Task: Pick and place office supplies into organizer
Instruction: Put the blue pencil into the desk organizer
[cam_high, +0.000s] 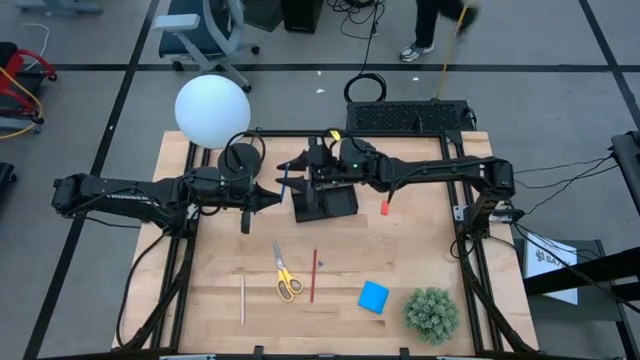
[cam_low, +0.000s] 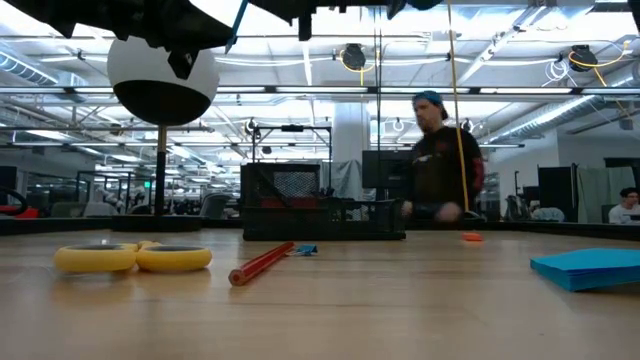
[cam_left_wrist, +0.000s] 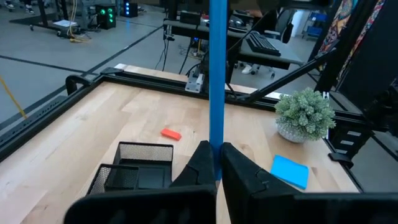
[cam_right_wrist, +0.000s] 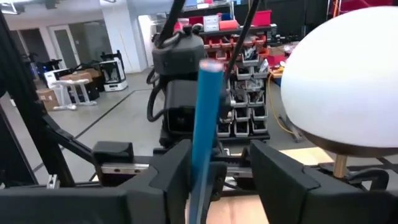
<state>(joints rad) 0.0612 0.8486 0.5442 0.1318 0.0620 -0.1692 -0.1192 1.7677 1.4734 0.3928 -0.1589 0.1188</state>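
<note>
Blue pen (cam_left_wrist: 218, 81), slim & straight, pinched in closed left hand (cam_left_wrist: 218, 168); right hand (cam_right_wrist: 214, 165) part-open round it; pale wood tabletop (cam_high: 330, 320), workshop bkgd

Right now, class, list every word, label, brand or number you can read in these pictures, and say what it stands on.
"TROSSEN": white letters along the left arm, only just legible from above.
White sheet on the floor beside the table: dark print, too small to read.
Red bins on the far shelves: labels too blurred to read.
</note>
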